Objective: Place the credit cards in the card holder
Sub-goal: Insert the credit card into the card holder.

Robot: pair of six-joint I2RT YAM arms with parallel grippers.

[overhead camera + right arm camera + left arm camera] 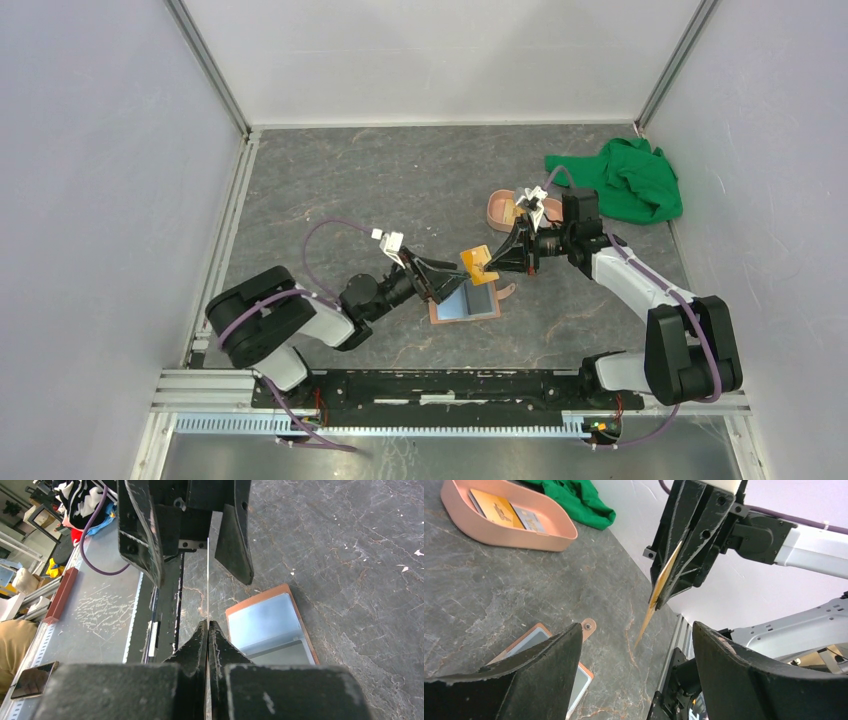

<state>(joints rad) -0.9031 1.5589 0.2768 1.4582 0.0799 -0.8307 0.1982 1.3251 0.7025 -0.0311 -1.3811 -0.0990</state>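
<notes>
The tan card holder [466, 304] lies open on the table, its inside showing pale blue; it also shows in the right wrist view [267, 625] and partly behind my left finger in the left wrist view [533, 638]. My right gripper [498, 263] is shut on an orange-yellow card [477, 262], held flat just above the holder's far side. The card shows edge-on in the left wrist view [658, 590] and the right wrist view [207, 575]. My left gripper [447, 287] is open and empty over the holder's left side, its jaws facing the card.
A pink oval tray [499, 207] behind the right gripper holds more cards, an orange one [494, 507] and a grey one [530, 522]. A green cloth [628, 180] lies at the back right. The holder's snap tab [588, 626] sticks out to the right.
</notes>
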